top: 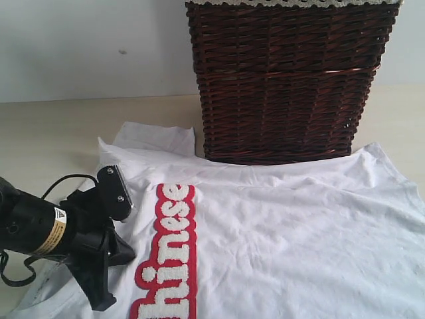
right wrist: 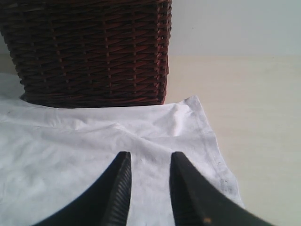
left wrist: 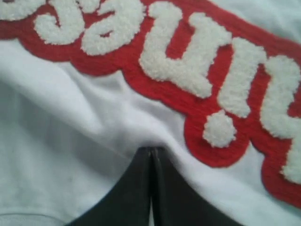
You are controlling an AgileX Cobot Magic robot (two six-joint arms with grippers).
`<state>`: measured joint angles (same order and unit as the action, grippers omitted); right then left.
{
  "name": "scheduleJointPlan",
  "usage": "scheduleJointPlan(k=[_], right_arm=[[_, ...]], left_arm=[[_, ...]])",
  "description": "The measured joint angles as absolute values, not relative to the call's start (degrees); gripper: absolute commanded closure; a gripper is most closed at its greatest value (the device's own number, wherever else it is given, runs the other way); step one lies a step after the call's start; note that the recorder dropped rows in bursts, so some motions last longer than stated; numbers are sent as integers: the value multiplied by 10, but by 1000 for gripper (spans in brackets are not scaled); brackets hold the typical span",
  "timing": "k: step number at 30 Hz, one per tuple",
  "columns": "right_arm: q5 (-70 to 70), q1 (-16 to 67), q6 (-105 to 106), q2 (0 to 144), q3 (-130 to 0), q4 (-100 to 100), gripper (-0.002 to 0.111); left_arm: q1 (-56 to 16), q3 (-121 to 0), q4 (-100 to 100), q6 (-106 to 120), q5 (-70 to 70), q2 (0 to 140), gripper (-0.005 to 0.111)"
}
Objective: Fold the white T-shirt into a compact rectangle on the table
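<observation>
**Cream counter, shirt lying crosswise before a basket**

Pale counter (top: 40, 133) carries the white T-shirt (top: 285, 226), spread flat and touching a dark wicker basket (top: 285, 80). Its long axis runs across the exterior view, with a sleeve (top: 156, 139) at far left. The red patch (top: 176, 252) reads from the near edge toward the basket, its first letter cut off. The left gripper (left wrist: 150, 155) has its jaws pressed together at a crease; whether it pinches cloth is unclear. The right gripper (right wrist: 149, 162) has its jaws apart over the shirt's plain white cloth.

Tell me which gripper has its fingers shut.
The left gripper: its fingers meet with no gap, by the red patch. On the right gripper the fingers stand apart, white T-shirt showing between them.
</observation>
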<state>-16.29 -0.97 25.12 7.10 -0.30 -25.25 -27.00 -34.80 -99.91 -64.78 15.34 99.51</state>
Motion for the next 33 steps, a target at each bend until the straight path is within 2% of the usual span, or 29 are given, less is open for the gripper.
scheduleJointPlan(k=[5, 17, 30, 33], right_arm=[[-163, -10, 251, 71, -3, -253, 79], [-162, -10, 251, 71, -3, -253, 79], [-161, -10, 251, 71, -3, -253, 79], [-161, -10, 251, 71, -3, -253, 79]], left_arm=[[-270, -336, -999, -646, 154, 997, 107], [-269, -215, -974, -628, 230, 938, 107], [-210, -305, -1000, -686, 191, 898, 107], [-179, -305, -1000, -682, 168, 886, 98]])
